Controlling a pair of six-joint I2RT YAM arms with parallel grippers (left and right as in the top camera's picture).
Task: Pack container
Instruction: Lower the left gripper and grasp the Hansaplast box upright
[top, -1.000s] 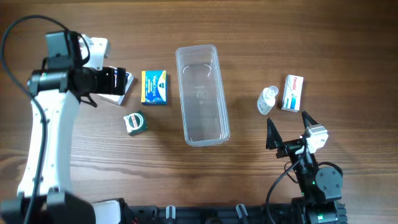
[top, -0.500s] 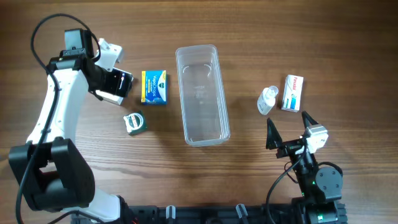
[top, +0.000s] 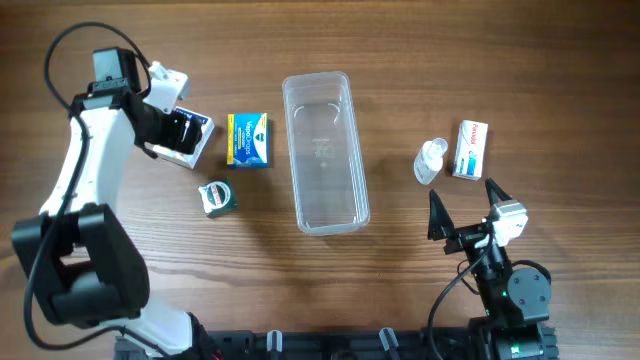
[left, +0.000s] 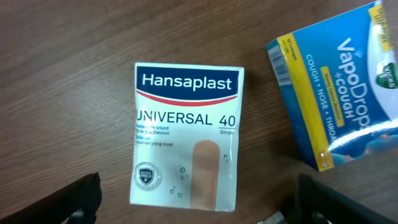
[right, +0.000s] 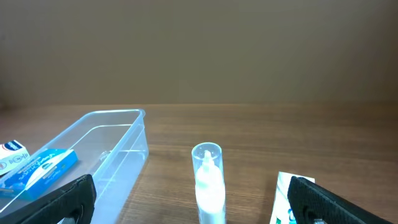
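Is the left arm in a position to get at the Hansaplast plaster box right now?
Probably yes. The left tool hangs open straight over the Hansaplast box, nothing lies on it, and the VapoDrops box sits apart to one side.

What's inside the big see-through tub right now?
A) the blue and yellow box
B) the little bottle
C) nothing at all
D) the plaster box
C: the container is empty. Only the table shows through its clear floor, while the blue and yellow box, the little bottle and the plaster box all lie outside it.
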